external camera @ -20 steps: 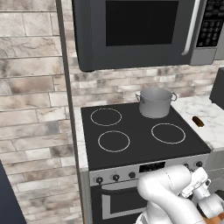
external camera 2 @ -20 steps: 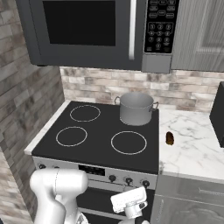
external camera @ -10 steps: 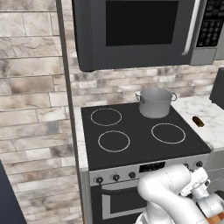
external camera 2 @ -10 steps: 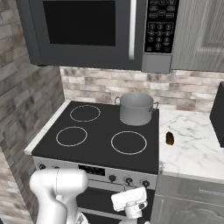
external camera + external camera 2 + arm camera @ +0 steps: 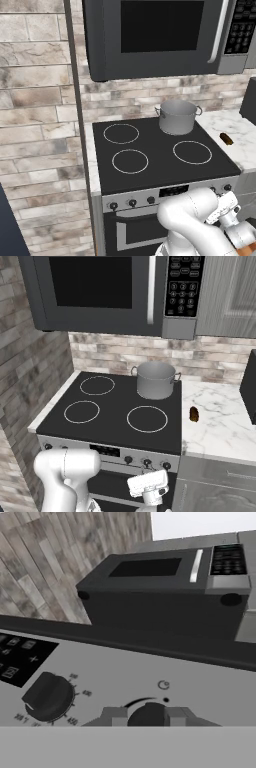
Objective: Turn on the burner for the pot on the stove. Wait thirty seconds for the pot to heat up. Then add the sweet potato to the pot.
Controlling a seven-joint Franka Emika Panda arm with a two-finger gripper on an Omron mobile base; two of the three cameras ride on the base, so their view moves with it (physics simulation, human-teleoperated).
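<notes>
The grey pot point(image 5: 177, 117) point(image 5: 155, 380) stands upright on the back right ring of the stove point(image 5: 155, 167) point(image 5: 115, 406). The brown sweet potato point(image 5: 226, 139) point(image 5: 194, 414) lies on the marble counter to the right of the stove. My hand point(image 5: 148, 485) point(image 5: 229, 209) is low against the steel front panel. In the hand view my gripper point(image 5: 147, 716) is shut on a black stove knob point(image 5: 148, 713), with one fingertip point(image 5: 114, 716) on each side of it. Another knob point(image 5: 47, 696) sits to the left.
A dark microwave point(image 5: 160, 35) point(image 5: 110, 291) point(image 5: 160, 597) hangs over the stove. Brick wall rises on the left. A dark appliance point(image 5: 249, 387) stands on the counter at the far right. Further knobs point(image 5: 128, 459) line the front panel.
</notes>
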